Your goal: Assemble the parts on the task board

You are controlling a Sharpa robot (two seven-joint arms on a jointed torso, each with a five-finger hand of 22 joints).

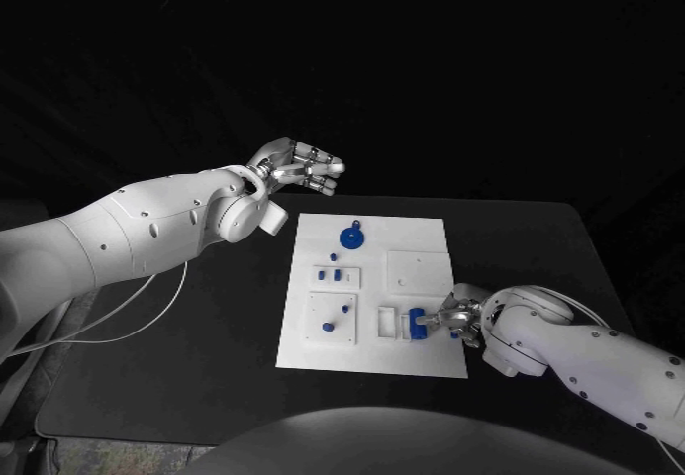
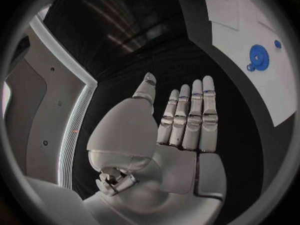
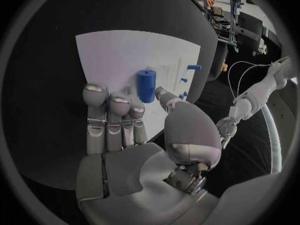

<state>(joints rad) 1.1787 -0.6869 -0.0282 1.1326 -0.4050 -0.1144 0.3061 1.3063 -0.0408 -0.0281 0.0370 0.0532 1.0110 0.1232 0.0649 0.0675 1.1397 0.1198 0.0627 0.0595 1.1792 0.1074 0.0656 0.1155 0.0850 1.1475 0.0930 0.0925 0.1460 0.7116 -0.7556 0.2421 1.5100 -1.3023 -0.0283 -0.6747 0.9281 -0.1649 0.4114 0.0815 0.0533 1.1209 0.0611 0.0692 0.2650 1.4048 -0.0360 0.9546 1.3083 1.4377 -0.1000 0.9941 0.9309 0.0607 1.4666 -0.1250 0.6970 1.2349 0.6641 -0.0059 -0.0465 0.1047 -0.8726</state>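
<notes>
Right hand (image 1: 454, 319): was nearest the camera, low at the near right edge of the task board (image 1: 429, 237); fingertips at the blue cylinder (image 1: 419, 323).
Risk 1: cylinder looked liable to tip or skid out of its white slot fixture (image 1: 388, 320) if the right hand pushed sideways; contact seemed light and 1-sided, my read only.
Risk 2: right fingers could knock the small blue pegs (image 3: 184, 80) near the cylinder, judged from how close they sat in the right wrist view.
Risk 3: left arm swinging in could sweep the board corner; low risk, it was well apart.
Left hand (image 1: 297, 166): raised beyond the board's far left corner, touching nothing, holding nothing; fingers (image 2: 194, 117) straight and side by side, thumb apart, palm flat.
Blue disc (image 1: 351, 237): lay flat on the far part of the board, untouched; also seen at the board edge in the left wrist view (image 2: 257, 57).
Blue peg (image 1: 329, 326): stood in the near left plate, untouched.
Blue cylinder, grip: upright in the right wrist view (image 3: 146, 85), between right fingertips and thumb; whether actually pinched or only flanked, cannot tell.
Right hand opening: narrow, fingers curled, thumb angled toward the cylinder.
</notes>
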